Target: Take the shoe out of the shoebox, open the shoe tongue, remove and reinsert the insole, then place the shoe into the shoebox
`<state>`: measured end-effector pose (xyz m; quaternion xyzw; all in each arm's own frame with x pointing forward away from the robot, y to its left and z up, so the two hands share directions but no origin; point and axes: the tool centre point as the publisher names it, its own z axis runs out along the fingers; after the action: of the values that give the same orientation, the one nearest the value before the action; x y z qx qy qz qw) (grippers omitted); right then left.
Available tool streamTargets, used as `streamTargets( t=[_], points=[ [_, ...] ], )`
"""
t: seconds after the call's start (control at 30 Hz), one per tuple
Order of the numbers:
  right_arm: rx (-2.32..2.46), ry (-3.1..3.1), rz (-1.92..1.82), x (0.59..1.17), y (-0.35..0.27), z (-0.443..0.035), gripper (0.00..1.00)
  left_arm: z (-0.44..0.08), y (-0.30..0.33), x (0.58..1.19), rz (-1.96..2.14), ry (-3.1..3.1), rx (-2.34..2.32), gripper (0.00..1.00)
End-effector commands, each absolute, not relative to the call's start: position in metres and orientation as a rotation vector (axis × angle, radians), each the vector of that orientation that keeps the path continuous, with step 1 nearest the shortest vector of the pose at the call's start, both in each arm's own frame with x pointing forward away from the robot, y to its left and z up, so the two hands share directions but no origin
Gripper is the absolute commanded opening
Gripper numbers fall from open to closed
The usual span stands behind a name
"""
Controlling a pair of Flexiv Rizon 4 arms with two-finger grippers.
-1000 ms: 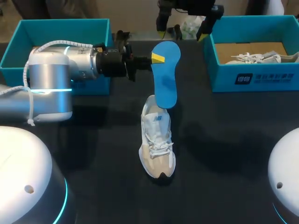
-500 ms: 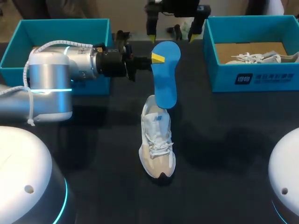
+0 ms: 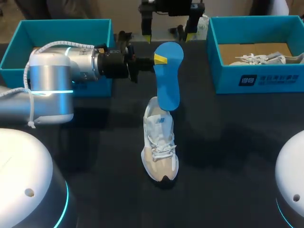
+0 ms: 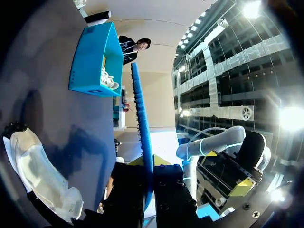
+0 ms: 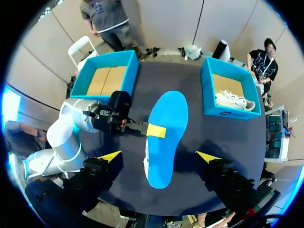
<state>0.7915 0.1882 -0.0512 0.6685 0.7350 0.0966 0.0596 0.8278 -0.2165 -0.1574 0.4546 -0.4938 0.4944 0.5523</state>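
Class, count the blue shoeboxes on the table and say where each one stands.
2. The left shoebox stands at the table's far left corner; the right shoebox at the far right corner, with a white shoe inside. No other seems hidden.

Head view high behind, left wrist close, edge-on to insole (image 4: 141, 118), right wrist overhead, insole shared

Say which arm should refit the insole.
Left. The left gripper is shut on the insole, just above the shoe; the right gripper hangs open and empty, farther off.
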Motion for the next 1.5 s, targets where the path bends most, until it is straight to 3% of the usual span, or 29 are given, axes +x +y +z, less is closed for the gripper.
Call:
streamTargets(
  t=[0.03, 0.77, 1.5],
  points=[
    [2.033, 2.213, 0.267, 0.797, 0.197, -0.052, 1.0, -0.157, -0.216, 0.827, 1.168, -1.17, 1.077, 0.0],
    [2.06, 2.128, 0.196, 0.801, 0.195, -0.061, 1.0, -0.157, -0.216, 0.827, 1.168, -1.17, 1.077, 0.0],
    [2.323, 2.29, 0.557, 0.797, 0.127, -0.081, 1.0, -0.157, -0.216, 0.827, 1.168, -1.17, 1.077, 0.0]
  ],
)
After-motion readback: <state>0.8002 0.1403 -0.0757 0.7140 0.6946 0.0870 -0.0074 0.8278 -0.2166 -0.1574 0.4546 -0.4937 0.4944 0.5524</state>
